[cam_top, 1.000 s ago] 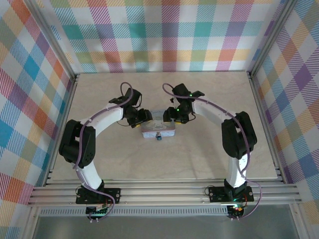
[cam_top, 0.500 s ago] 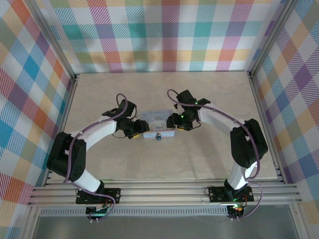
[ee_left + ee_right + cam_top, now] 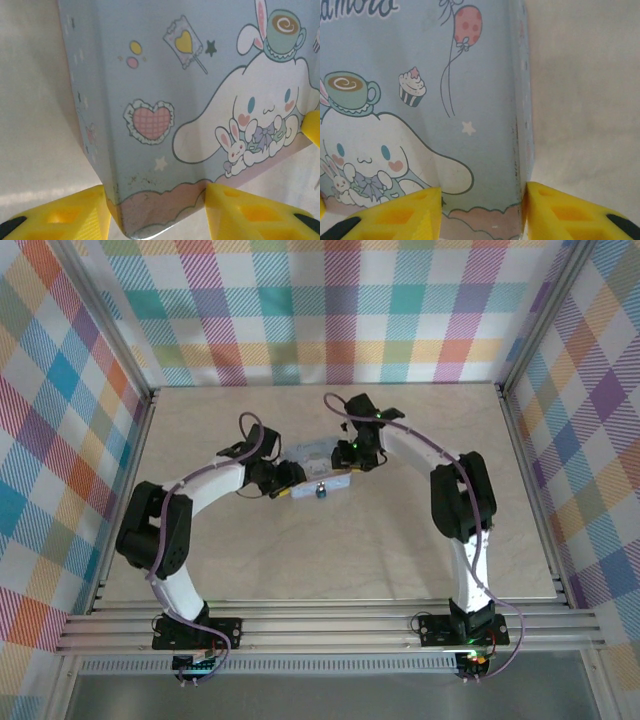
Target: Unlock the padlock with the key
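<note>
The pastel blue-pink tin [image 3: 318, 462] with a cartoon dog lies mid-table, turned slightly. The tiny dark padlock [image 3: 321, 491] hangs at its near edge. My left gripper [image 3: 285, 483] is at the tin's left end and my right gripper [image 3: 350, 455] at its right end. In the left wrist view, the left gripper [image 3: 156, 215] has its yellow fingers [image 3: 60, 215] pressed on both sides of a corner of the tin [image 3: 175, 100]. In the right wrist view, the right gripper [image 3: 482, 212] clasps the tin [image 3: 420, 75] at its side wall. The key is out of view.
The beige table [image 3: 420, 540] stretches around the tin. Plaid walls [image 3: 60, 440] enclose it on three sides. Metal rails [image 3: 330, 625] run along the near edge by the arm bases.
The tin, with the padlock on it, has shifted away from the arm bases toward the back. Both grippers went with it, and their jaws have narrowed onto its ends.
</note>
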Motion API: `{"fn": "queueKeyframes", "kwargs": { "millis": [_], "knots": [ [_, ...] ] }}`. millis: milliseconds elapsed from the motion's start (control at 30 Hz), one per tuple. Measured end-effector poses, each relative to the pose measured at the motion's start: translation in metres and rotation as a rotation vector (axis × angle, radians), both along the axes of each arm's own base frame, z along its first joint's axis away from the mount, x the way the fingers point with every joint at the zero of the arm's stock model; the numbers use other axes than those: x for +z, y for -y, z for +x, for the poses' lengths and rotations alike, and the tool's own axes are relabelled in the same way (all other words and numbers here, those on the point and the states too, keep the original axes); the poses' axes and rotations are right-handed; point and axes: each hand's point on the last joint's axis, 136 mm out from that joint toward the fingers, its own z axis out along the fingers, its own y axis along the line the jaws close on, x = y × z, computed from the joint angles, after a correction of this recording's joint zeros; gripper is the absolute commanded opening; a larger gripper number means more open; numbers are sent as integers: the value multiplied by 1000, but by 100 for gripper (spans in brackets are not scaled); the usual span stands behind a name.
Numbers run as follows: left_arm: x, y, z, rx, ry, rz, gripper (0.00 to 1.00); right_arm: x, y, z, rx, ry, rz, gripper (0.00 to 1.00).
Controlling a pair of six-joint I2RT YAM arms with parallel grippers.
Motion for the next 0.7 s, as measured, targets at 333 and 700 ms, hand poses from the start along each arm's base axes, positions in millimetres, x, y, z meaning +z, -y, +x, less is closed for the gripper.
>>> {"fn": "queueKeyframes", "kwargs": {
  "millis": [333, 700],
  "knots": [
    [4, -2, 66, 12, 24, 110, 56, 6, -7, 61, -29, 96, -42, 52],
    [11, 1, 73, -54, 56, 181, 69, 60, -1, 48, -8, 189, -94, 70]
  ]
}}
